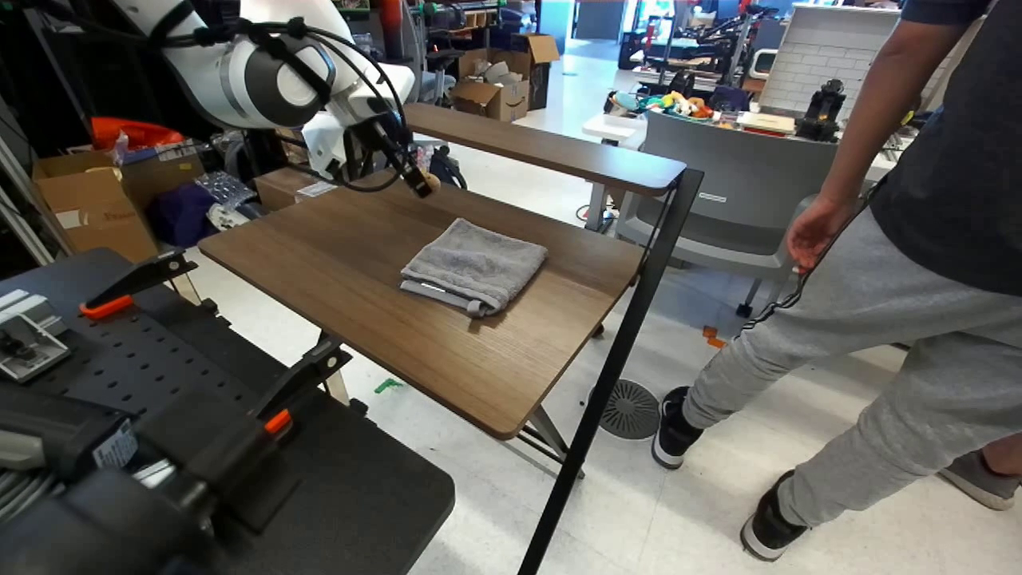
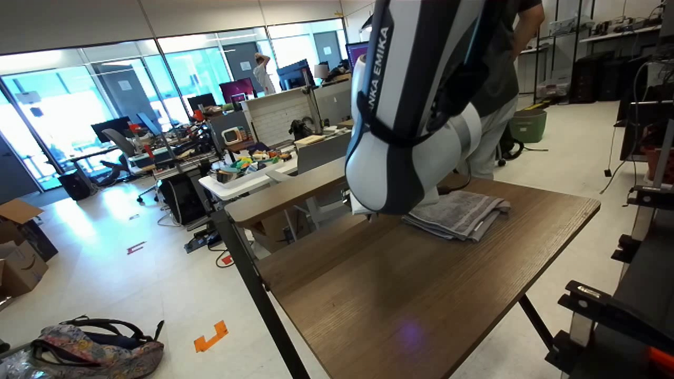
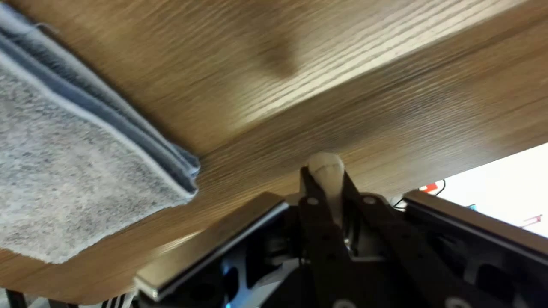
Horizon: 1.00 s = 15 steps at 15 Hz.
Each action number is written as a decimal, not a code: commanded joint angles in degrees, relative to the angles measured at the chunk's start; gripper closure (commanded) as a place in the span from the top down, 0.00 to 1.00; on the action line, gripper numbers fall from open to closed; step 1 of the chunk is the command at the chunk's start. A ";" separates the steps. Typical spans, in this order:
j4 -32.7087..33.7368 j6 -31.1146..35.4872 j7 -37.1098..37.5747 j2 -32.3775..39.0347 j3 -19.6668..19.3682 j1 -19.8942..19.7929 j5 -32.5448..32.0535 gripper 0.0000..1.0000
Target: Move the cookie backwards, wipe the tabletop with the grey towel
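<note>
Brown bench (image 1: 343, 259), raised shelf (image 1: 551, 149) along one side, chair (image 1: 742, 172) beyond; grey towel (image 1: 477, 259) lies folded — near it, tool (image 3: 326, 174) pinching the cookie (image 3: 326, 164).

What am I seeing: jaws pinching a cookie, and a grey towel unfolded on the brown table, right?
No: the grey towel is folded, its layers stacked, as the wrist view shows. It does lie on the brown table, and the jaws pinch a cookie.

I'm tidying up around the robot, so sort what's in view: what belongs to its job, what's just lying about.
For the job:
gripper
cookie, in its grip
grey towel, folded
brown tabletop

Not part of it:
flowered backpack
open cardboard box
grey chair
green bin
</note>
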 commanded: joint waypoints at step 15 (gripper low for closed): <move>-4.58 -7.63 -3.85 -9.70 8.63 -6.58 -9.72 0.99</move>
